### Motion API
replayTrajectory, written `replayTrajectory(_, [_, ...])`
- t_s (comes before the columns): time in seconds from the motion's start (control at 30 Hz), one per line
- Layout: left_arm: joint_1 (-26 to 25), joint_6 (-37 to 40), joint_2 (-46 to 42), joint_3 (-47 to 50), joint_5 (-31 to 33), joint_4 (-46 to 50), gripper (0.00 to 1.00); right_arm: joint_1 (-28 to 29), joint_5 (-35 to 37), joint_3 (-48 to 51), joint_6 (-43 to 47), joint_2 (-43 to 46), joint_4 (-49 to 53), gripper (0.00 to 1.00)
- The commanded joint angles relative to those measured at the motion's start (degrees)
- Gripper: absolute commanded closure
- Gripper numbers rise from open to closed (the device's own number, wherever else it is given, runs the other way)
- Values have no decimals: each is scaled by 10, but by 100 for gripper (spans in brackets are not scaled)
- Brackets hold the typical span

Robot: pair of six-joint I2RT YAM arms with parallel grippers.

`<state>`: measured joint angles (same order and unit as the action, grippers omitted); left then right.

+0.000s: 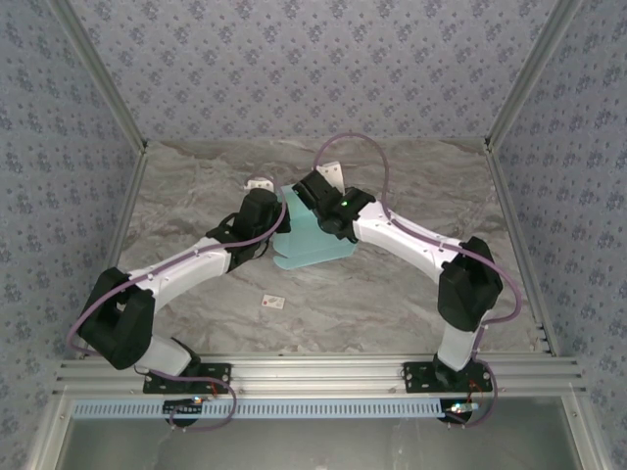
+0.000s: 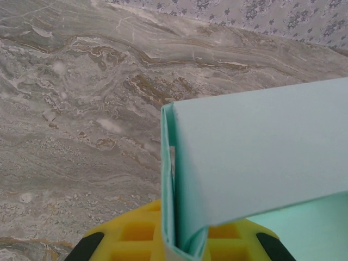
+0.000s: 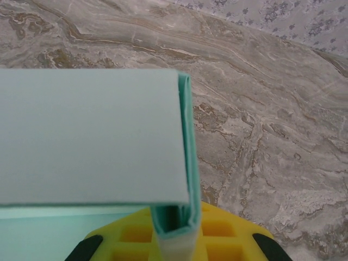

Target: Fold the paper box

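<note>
Paper box (image 1: 312,245) is mid-tabletop (image 1: 392,304), btwn my two arms, partly folded. My left jaws are clamped on its left folded edge, and my right jaws are pinching the right folded edge, w/ both creases upright.

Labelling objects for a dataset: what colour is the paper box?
Light mint turquoise, unpatterned; the paper box shows best in the right wrist view.
</note>
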<state>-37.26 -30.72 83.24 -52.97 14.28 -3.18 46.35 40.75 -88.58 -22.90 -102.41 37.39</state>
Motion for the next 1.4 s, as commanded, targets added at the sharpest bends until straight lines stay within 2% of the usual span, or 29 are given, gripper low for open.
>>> replayTrajectory(0.0, [-4, 6, -16, 2, -12, -5, 100, -13, 84, -13, -20, -17, 50, 90])
replayTrajectory(0.47, [-4, 4, -15, 3, -12, -7, 100, -13, 135, -39, -4, -35, 92, 90])
replayTrajectory(0.67, [-4, 4, -15, 4, -9, -7, 100, -13, 88, -31, 12, -21, 69, 88])
replayTrajectory(0.8, [-4, 3, -12, 4, -8, -8, 100, -12, 32, -17, 33, 1, 36, 80])
replayTrajectory(1.2, [-4, 4, -6, 3, -8, -9, 100, -15, -74, 6, 43, 39, 22, 54])
replayTrajectory(1.37, [-4, 2, -2, 1, -10, -12, 100, -16, -142, 16, 59, 53, 8, 42])
